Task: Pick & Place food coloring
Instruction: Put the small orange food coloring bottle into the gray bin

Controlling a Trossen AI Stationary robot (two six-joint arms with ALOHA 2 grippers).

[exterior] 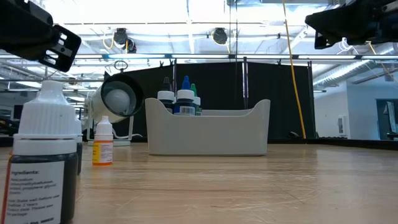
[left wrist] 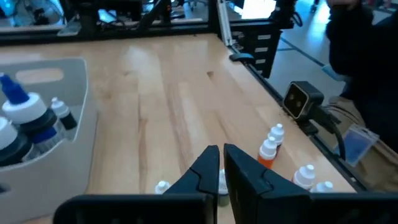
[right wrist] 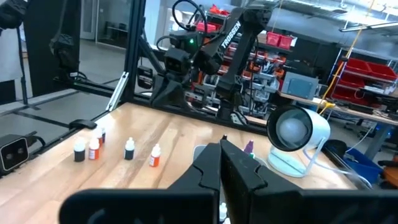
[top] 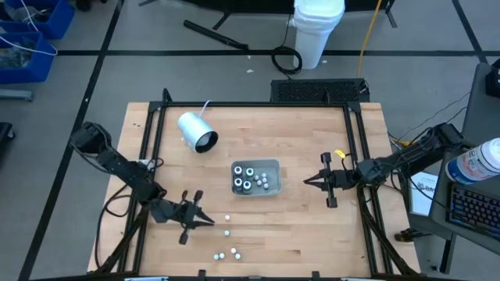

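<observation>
High view: left claw point(top: 205, 219), nearly closed and empty, should widen, drop squarely over the bottle point(top: 227, 218) at its 3 o'clock; right claw point(top: 310, 181) waits shut.

1. i see the tray point(top: 272, 165) near the middle of the table point(top: 312, 234), several food coloring bottles point(top: 248, 179) standing in it.
2. loose bottles point(top: 227, 232) sit on the table nearer the front edge, apart from the tray.
3. the cylinder point(top: 196, 131) lies behind and left of the tray.
4. the left gripper point(top: 209, 221) is left of the loose bottles; the right gripper point(top: 307, 182) is right of the tray.
</observation>
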